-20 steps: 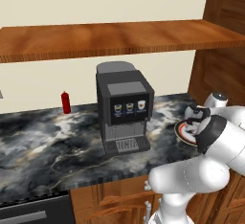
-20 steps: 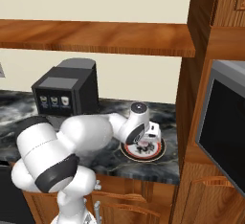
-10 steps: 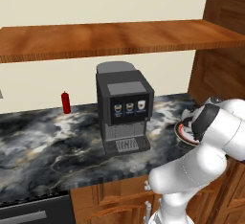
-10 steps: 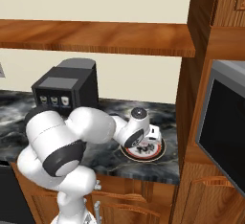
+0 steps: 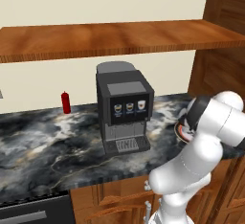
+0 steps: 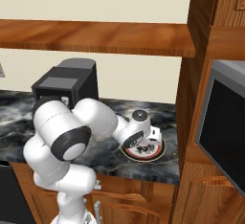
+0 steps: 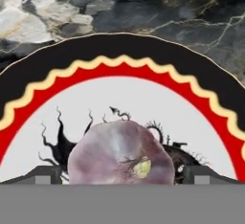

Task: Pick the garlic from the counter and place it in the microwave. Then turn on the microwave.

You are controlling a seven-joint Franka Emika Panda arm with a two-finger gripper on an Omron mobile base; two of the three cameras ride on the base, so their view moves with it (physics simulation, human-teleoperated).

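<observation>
The garlic, a whitish-pink bulb, lies on a round plate with a black rim and a red wavy band. My gripper is open and hangs straight over it, one fingertip on each side of the bulb, not closed on it. In the right base view the gripper points down at the plate near the right end of the dark marble counter. The microwave, with its black glass door, sits in the wooden cabinetry to the right.
A black-and-grey coffee machine stands mid-counter, with a small red bottle to its left by the wall. A wooden shelf runs above. A tall wooden cabinet side stands between the plate and the microwave.
The arm's elbow has swung forward and toward the plate, hiding the hand in the left base view. The hand has settled lower over the garlic. The jaws have stayed open.
</observation>
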